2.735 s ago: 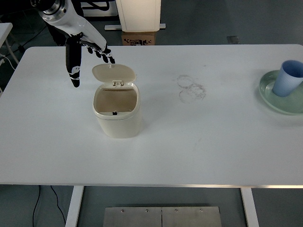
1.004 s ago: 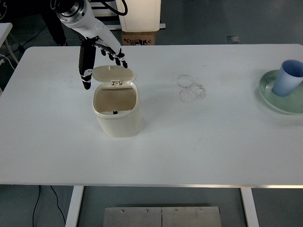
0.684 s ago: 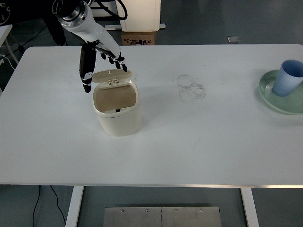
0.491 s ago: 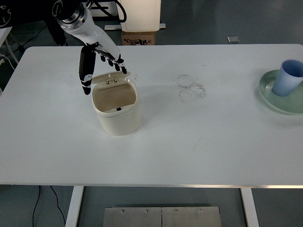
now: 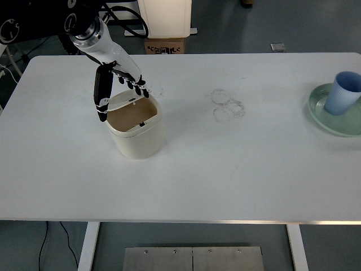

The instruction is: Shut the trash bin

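I had the left hand (image 5: 115, 84) over the trash bin (image 5: 135, 130), which stood toward the tabletop's (image 5: 225, 169) far-left corner, its fingers (image 5: 138, 86) spread on the half-lowered lid (image 5: 123, 100), gripping nothing. I feared pushing off-centre might shove the light bin sideways rather than latch it.
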`<state>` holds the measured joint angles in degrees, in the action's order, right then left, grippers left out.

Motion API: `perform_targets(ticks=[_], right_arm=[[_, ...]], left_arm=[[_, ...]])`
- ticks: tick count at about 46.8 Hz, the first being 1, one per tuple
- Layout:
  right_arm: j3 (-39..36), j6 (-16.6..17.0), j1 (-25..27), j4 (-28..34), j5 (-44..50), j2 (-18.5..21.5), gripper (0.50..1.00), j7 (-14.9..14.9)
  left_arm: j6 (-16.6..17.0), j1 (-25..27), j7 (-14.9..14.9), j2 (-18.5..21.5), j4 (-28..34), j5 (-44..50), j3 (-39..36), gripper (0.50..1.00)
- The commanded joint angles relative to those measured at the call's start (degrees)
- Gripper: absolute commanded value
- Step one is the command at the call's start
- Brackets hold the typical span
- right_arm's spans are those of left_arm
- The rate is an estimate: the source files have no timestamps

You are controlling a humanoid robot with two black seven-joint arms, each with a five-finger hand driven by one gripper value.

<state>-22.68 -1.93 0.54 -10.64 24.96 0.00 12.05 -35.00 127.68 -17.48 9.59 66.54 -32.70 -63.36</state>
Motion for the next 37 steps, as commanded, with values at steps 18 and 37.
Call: perform_targets(ticks=[18,37], right_arm=[[0.0,0.0,-0.01,0.0,0.0,0.0,0.991,-0.01],[0.0,0.0,-0.01,0.0,0.0,0.0,0.991,-0.01]], left_arm=[[0.0,-1.73,-0.01,-0.53,-0.45,-0.09,0.17,1.0],[0.0,-4.02,-0.01,-0.97,-1.68,-0.09,0.79,1.0]])
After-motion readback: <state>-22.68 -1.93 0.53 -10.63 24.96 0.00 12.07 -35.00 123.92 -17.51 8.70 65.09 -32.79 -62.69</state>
